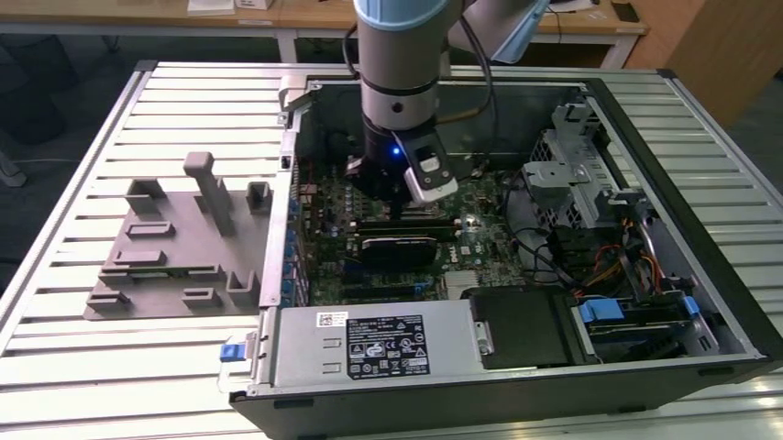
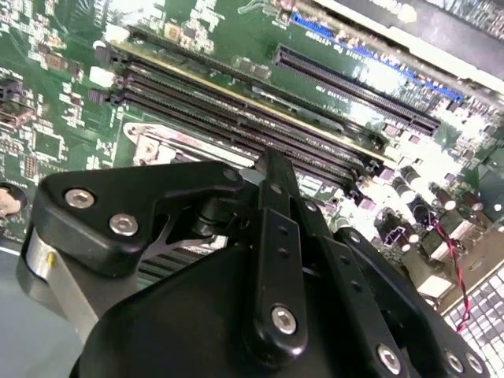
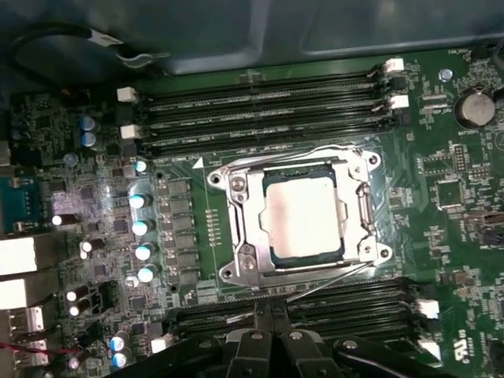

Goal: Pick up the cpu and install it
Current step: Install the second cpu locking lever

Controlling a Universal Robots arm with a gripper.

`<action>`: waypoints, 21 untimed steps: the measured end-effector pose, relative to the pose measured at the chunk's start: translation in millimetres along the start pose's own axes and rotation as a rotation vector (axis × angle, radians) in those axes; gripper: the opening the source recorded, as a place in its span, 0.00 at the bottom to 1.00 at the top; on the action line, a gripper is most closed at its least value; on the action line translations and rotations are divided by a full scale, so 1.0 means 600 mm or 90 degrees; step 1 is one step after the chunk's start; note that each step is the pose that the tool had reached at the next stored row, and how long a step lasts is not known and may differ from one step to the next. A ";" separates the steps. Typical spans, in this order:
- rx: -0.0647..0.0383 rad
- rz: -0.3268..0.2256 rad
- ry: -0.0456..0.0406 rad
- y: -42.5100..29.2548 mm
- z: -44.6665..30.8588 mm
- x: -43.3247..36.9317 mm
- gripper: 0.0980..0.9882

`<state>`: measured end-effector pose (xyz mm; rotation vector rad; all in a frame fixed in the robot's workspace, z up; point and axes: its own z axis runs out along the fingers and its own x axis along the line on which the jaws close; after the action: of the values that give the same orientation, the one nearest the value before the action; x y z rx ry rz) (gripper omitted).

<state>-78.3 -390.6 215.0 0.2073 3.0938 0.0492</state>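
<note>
Arm (image 1: 398, 64) comes down from the top center of the exterior view into the open PC case (image 1: 636, 137), which lies on its side on a slatted metal table (image 1: 73, 348). Gripper (image 1: 394, 203) hangs low over the motherboard (image 1: 490, 240) near the middle of the case, a blue light lit on the wrist just above it. Cpu (image 3: 303, 216) sits flat in its socket (image 3: 236, 228) at the center of the first wrist view, pale silver top up, inside the metal socket frame. It lies square to the frame; can't tell whether it is fully seated. Gripper is not touching it: its black linkage (image 3: 272, 350) shows at the bottom edge of the first wrist view, apart from the chip, over the lower RAM slots (image 3: 346, 303). More RAM slots (image 3: 260, 118) run across above the socket, all empty. The fingers are closed; nothing visibly held. In the second wrist view the gripper body (image 2: 236, 299) takes the lower half, with the slots (image 2: 260, 118) running diagonally behind it. Grey plastic holder (image 1: 183, 247) sits on the table at the exterior view's left, beside the case. Power supply (image 1: 380, 344) occupies the lower front of the case.
</note>
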 end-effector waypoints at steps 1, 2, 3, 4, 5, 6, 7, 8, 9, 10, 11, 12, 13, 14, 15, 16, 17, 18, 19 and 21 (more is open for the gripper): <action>-0.007 0.000 0.0009 -0.001 0.001 0.001 0.01; -0.015 0.000 0.0019 -0.003 0.001 0.003 0.01; -0.023 0.001 0.0031 -0.004 0.002 0.004 0.01; -0.030 0.001 0.0041 -0.005 0.002 0.005 0.01; -0.035 0.001 0.0046 -0.007 0.003 0.006 0.01; -0.038 0.001 0.0050 -0.009 0.005 0.007 0.01; -0.039 0.001 0.0053 -0.012 0.006 0.008 0.01; -0.042 0.001 0.0056 -0.014 0.007 0.009 0.01; -0.045 0.001 0.0059 -0.016 0.008 0.009 0.01; -0.049 0.001 0.0065 -0.018 0.008 0.010 0.01; -0.055 0.002 0.0073 -0.019 0.009 0.010 0.01; -0.061 0.002 0.0082 -0.021 0.010 0.011 0.01; -0.067 0.002 0.0091 -0.022 0.011 0.011 0.01; -0.073 0.002 0.0099 -0.023 0.011 0.012 0.01; -0.079 0.003 0.0106 -0.024 0.012 0.013 0.01; -0.084 0.003 0.0112 -0.025 0.013 0.014 0.01; -0.089 0.003 0.0119 -0.026 0.014 0.015 0.01; -0.094 0.003 0.0125 -0.026 0.015 0.015 0.01; -0.096 0.003 0.0129 -0.026 0.017 0.016 0.01; -0.097 0.003 0.0129 -0.026 0.018 0.016 0.01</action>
<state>-89.3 -404.6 203.1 0.2104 3.0908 0.2886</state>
